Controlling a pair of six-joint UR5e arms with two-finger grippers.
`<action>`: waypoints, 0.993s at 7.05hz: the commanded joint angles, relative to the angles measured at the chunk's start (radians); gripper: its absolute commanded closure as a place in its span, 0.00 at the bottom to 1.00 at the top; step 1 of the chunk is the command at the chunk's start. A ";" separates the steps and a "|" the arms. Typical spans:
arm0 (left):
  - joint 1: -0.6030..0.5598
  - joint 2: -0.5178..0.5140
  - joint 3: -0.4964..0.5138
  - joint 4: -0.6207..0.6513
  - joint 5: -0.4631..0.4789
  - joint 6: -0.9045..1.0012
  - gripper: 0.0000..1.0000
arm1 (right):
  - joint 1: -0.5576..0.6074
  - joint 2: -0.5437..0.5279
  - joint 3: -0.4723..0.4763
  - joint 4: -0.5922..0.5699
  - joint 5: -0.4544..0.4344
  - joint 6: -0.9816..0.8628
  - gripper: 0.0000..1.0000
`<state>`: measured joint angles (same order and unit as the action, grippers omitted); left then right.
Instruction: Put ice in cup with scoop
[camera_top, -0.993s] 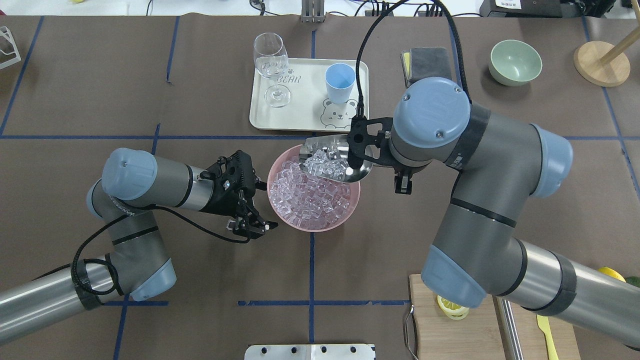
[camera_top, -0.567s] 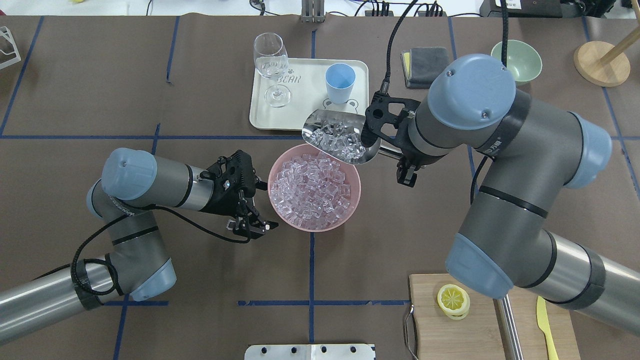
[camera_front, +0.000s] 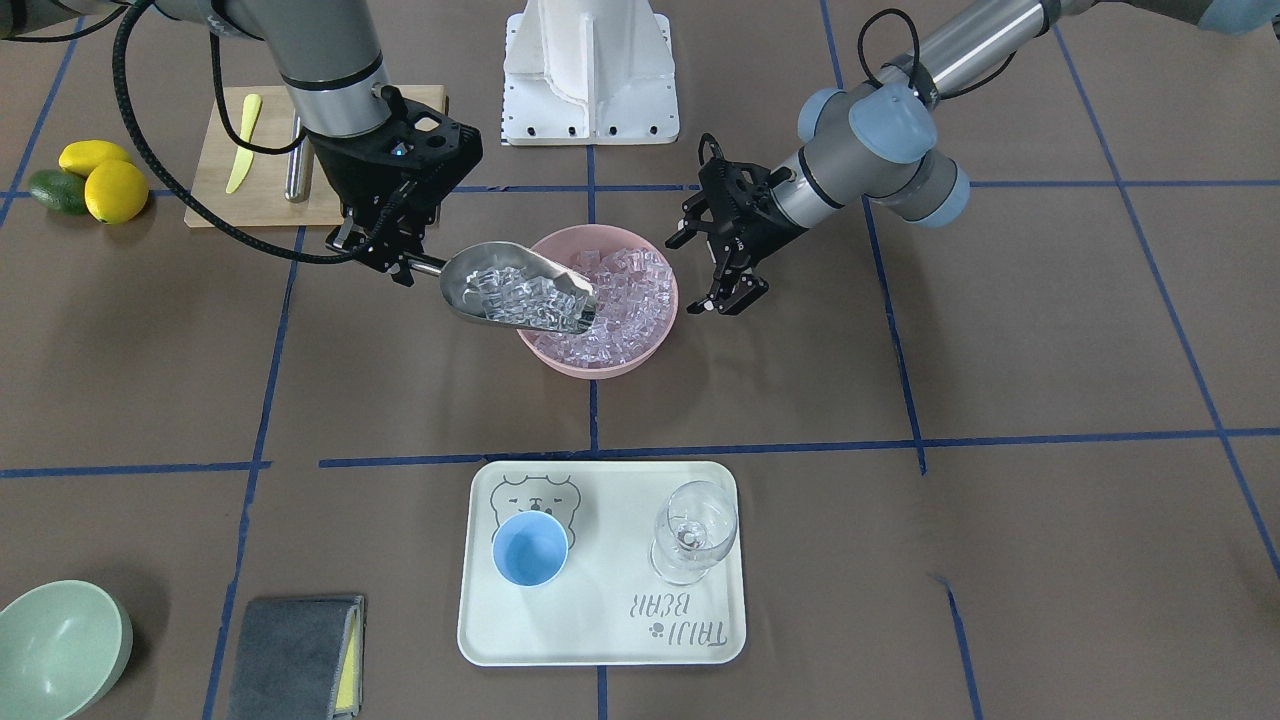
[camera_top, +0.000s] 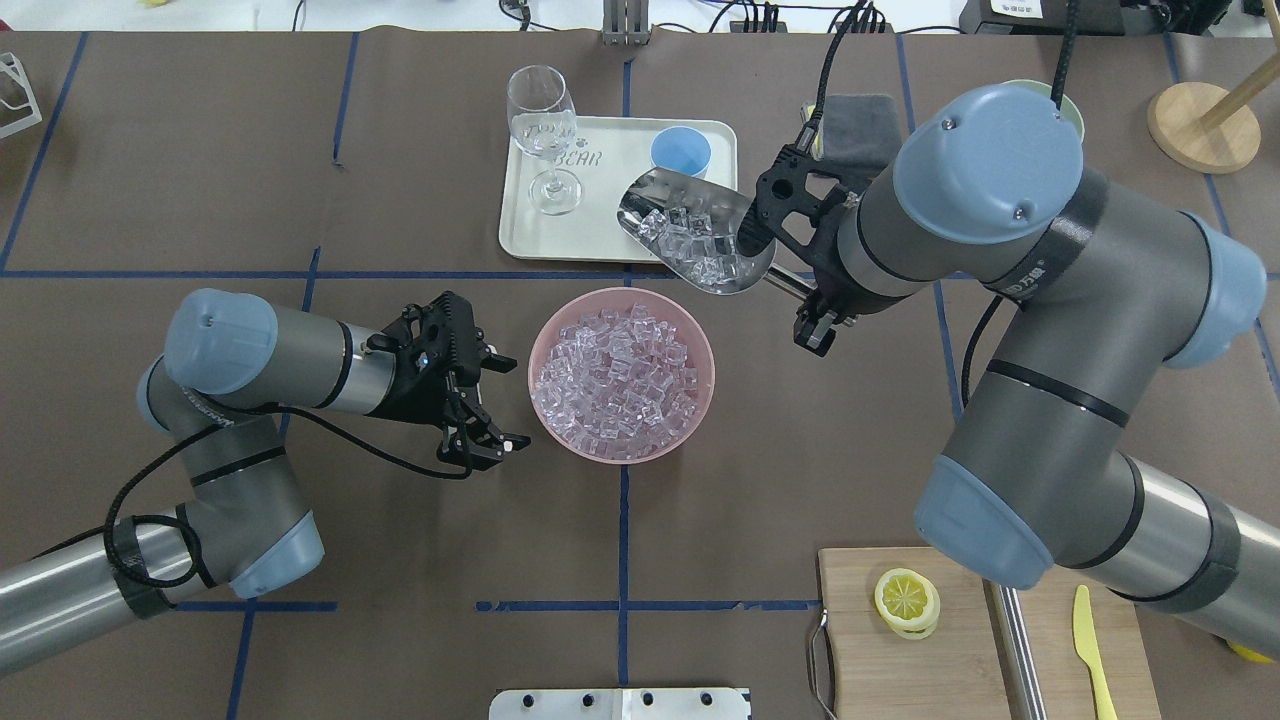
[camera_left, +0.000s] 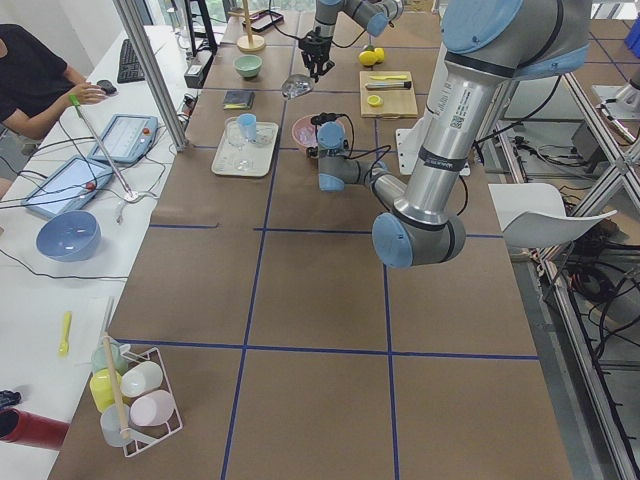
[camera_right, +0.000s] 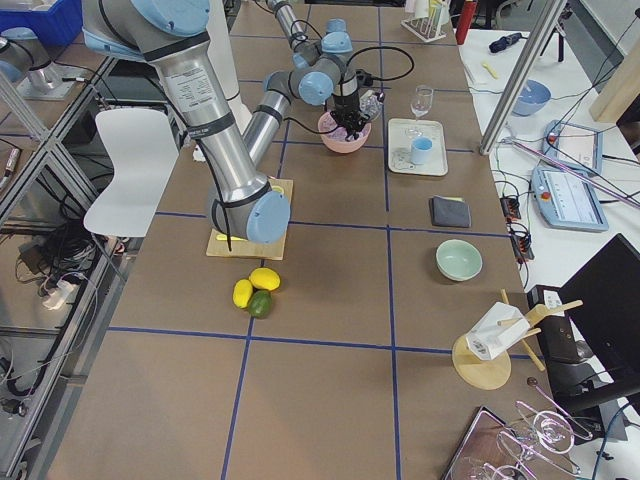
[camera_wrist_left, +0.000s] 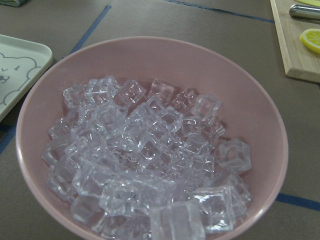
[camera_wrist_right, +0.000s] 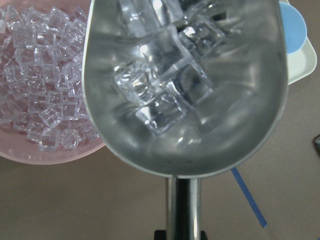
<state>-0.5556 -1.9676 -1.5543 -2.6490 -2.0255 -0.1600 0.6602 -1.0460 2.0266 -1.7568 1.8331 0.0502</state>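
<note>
The steel scoop holds several clear ice cubes. It hangs high by the right edge of the pink bowl, short of the tray and the light-blue cup. My right gripper is shut on the scoop's rod handle. In the right wrist view the loaded scoop fills the frame, with the cup at its top right. The pink bowl full of ice sits mid-table. My left gripper is open and empty, just left of the bowl. The front view shows the scoop, the cup and the bowl.
A clear wine glass stands on the white tray left of the cup. A grey cloth and a green bowl lie to the right. A cutting board with a lemon half is at the near right.
My right arm lifted the loaded scoop out of the pink bowl and carried it toward the tray and cup. My left gripper drew back a little from the bowl.
</note>
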 joint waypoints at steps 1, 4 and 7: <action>-0.061 0.053 -0.039 0.006 -0.028 0.002 0.00 | 0.024 0.001 0.000 -0.054 0.055 0.002 1.00; -0.186 0.090 -0.046 0.006 -0.136 0.002 0.00 | 0.114 0.027 -0.003 -0.211 0.100 0.051 1.00; -0.252 0.093 -0.046 0.006 -0.173 0.002 0.00 | 0.142 0.068 -0.130 -0.219 0.106 0.063 1.00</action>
<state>-0.7735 -1.8755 -1.6005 -2.6437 -2.1835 -0.1580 0.7940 -1.0081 1.9541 -1.9742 1.9380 0.1103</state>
